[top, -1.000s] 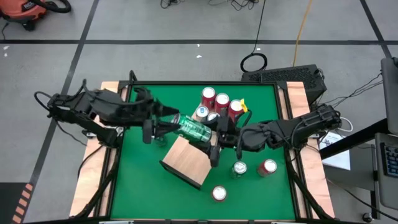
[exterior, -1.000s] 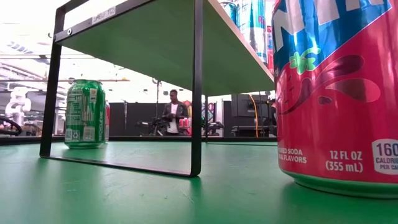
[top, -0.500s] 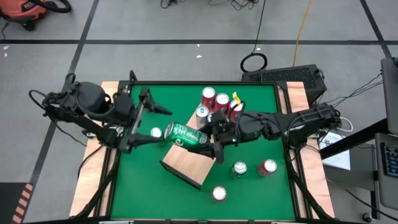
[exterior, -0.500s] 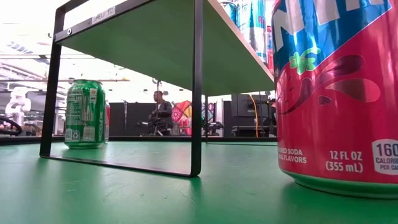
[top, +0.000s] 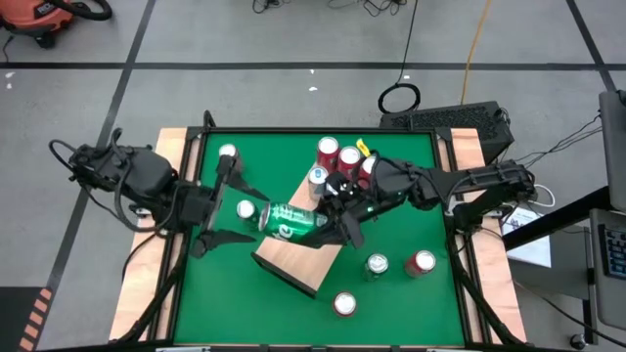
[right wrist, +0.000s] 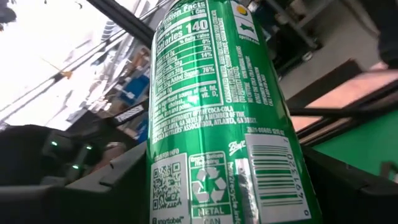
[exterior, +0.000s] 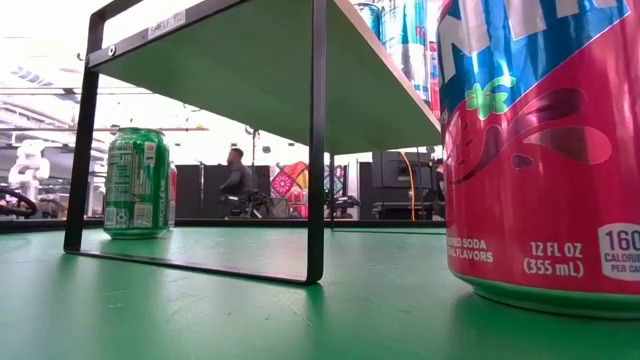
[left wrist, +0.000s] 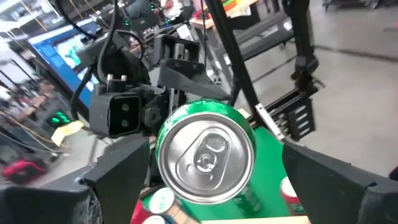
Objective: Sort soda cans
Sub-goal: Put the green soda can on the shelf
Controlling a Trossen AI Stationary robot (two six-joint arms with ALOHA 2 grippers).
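A green soda can [top: 293, 219] hangs on its side above the light wooden board [top: 293, 262]. My right gripper [top: 335, 223] is shut on it, and the can fills the right wrist view [right wrist: 211, 112]. My left gripper [top: 223, 207] stands open just left of the can. Its silver top [left wrist: 205, 155] faces that gripper, and the fingers [left wrist: 118, 177] stand apart on either side without touching it. Other soda cans stand upright on the green table: a red and blue cluster [top: 342, 161] at the far side, two [top: 227, 154] on the left and three [top: 377, 264] near the right. My right gripper pinches the green can's body [right wrist: 163, 193] between its two fingers, toward the can's bottom end. The fingers come level from the table's right and lie along the can. The can is lifted clear of the board, lying about level, with its top toward the table's left.
In the low view the board shows as a shelf on a black metal frame [exterior: 318, 150], with a green can [exterior: 137, 182] behind it and a red can [exterior: 540, 150] close by. A person moves in the room beyond the table.
My left gripper has drawn back from the green can toward the table's left edge and rolled about its axis, staying open. My right gripper has rolled and swung the can, which now lies more level, a little farther left and nearer, with its top toward the left gripper.
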